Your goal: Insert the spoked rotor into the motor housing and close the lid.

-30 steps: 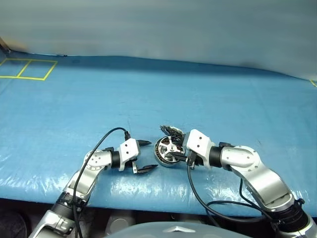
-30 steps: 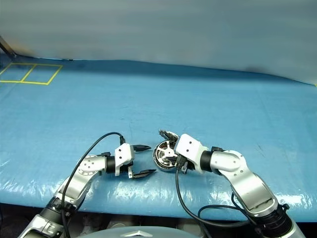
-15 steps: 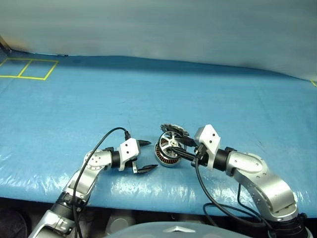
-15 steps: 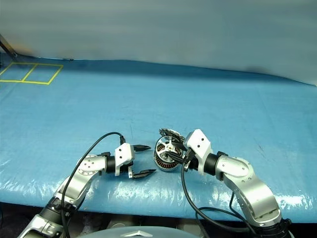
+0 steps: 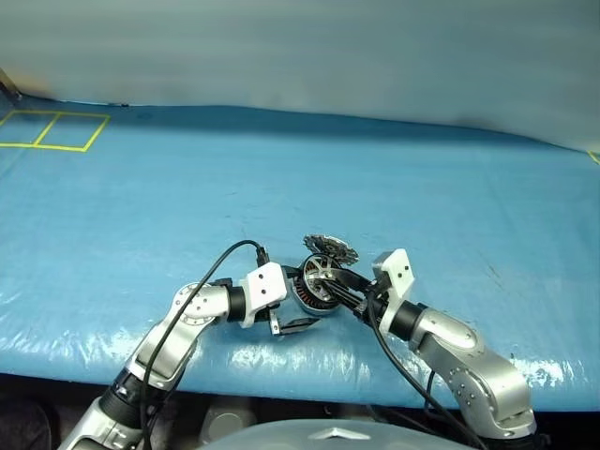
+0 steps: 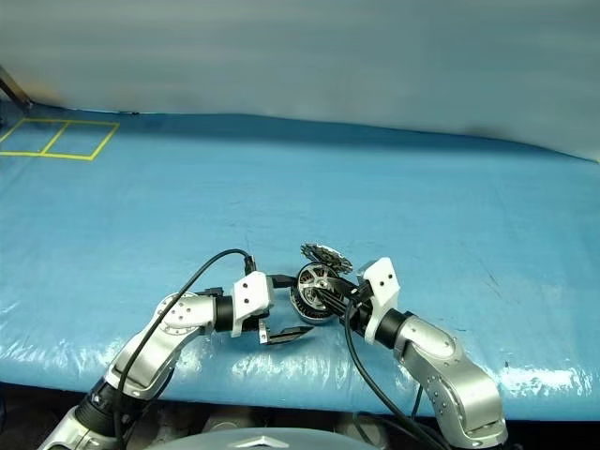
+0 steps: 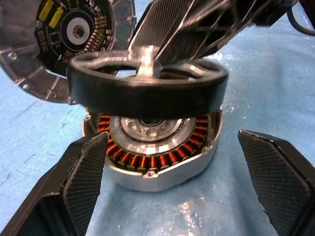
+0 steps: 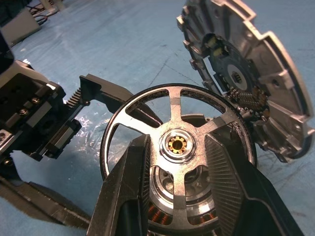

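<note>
Right now I have the right gripper (image 8: 179, 191) closed on the spoked rotor (image 7: 146, 86), its two black fingers (image 8: 129, 187) pinching across the spokes on either side of the silver hub. I see the rotor riding just above the motor housing (image 7: 155, 157), roughly over it but not seated, with a clear gap showing the ring of copper windings under the black rim. The housing sits flat on the blue table cover (image 5: 281, 169), directly below the right gripper's fingertips.

My left gripper (image 5: 298, 300) is spread wide and holds nothing. Its two fingers (image 7: 83, 172) stand one on each side of the housing, low near the cover, and I can see space between the pad on the right in the left wrist view and the housing wall, so that one is not touching it. From the left wrist view the rotor hangs straight ahead of that gripper, above the line between its fingers.

I see the lid (image 8: 251, 73) just beyond the housing, on the far side from both grippers, tilted up on edge with its dark centre and circuit face turned toward the rotor. It lies close beside the right gripper's fingertips but apart from them.
</note>
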Available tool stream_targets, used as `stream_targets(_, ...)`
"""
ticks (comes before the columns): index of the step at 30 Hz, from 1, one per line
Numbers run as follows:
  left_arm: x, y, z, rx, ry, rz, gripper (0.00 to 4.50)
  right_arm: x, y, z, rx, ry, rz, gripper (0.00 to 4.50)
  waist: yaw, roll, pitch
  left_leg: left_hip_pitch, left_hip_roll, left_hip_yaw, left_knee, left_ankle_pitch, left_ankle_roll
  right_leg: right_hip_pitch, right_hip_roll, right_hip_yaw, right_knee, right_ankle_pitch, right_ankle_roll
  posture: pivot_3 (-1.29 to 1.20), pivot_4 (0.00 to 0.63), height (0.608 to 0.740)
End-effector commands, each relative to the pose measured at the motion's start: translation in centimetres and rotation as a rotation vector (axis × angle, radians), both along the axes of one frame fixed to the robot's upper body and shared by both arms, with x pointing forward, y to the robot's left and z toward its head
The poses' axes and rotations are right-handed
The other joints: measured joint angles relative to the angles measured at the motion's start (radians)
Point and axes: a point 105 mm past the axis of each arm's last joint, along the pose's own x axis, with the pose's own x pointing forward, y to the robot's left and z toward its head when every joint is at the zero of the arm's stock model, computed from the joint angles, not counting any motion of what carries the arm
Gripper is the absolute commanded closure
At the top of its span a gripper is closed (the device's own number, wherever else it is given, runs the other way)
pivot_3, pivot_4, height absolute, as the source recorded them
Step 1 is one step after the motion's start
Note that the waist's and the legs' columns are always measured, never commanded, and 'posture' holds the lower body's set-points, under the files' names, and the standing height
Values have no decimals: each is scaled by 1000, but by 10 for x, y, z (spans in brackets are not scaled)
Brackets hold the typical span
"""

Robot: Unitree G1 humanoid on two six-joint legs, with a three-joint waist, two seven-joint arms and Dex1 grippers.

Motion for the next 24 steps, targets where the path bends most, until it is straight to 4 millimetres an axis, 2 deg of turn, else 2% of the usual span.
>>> stream_targets(1, -4, -12, 16, -17, -48, -28, 0, 1, 3, 12, 39, -55, -4, 3203, -3, 0, 0, 0, 0, 0, 0, 0, 0, 0, 0, 0, 0, 0, 0, 0, 150, 740)
stream_targets(4, -7, -17, 24, -16, -49, -27, 0, 0, 4, 8, 11, -56, 4, 3203, -3, 0, 0, 0, 0, 0, 0, 0, 0, 0, 0, 0, 0, 0, 0, 0, 150, 740)
stream_targets(8, -4, -11, 26, -11, -37, 5, 0, 0, 4, 15, 40, -70, 12, 3203, -3, 0, 0, 0, 0, 0, 0, 0, 0, 0, 0, 0, 0, 0, 0, 0, 150, 740)
stream_targets(12, 15, 2, 29, -22, -37, 64, 0, -1, 6, 17, 18, -86, 33, 3203, -3, 0, 0, 0, 0, 0, 0, 0, 0, 0, 0, 0, 0, 0, 0, 0, 150, 740)
stream_targets(16, 28, 20, 28, -32, -27, 110, 0, -2, 7, 14, -5, -89, 62, 1932, -5, 0, 0, 0, 0, 0, 0, 0, 0, 0, 0, 0, 0, 0, 0, 0, 150, 740)
stream_targets(20, 34, 34, 21, -32, -25, 139, 0, -1, 7, 11, -11, -66, 48, 592, -7, 0, 0, 0, 0, 0, -1, 0, 0, -1, 0, 0, 0, 0, 0, 0, 150, 740)
stream_targets(24, 34, 45, 12, -29, -17, 154, 0, 3, 5, 16, -4, -90, 28, 592, -7, 0, 0, 0, 0, 0, -1, 0, 0, 0, 0, 0, 0, 0, 0, 0, 150, 740)
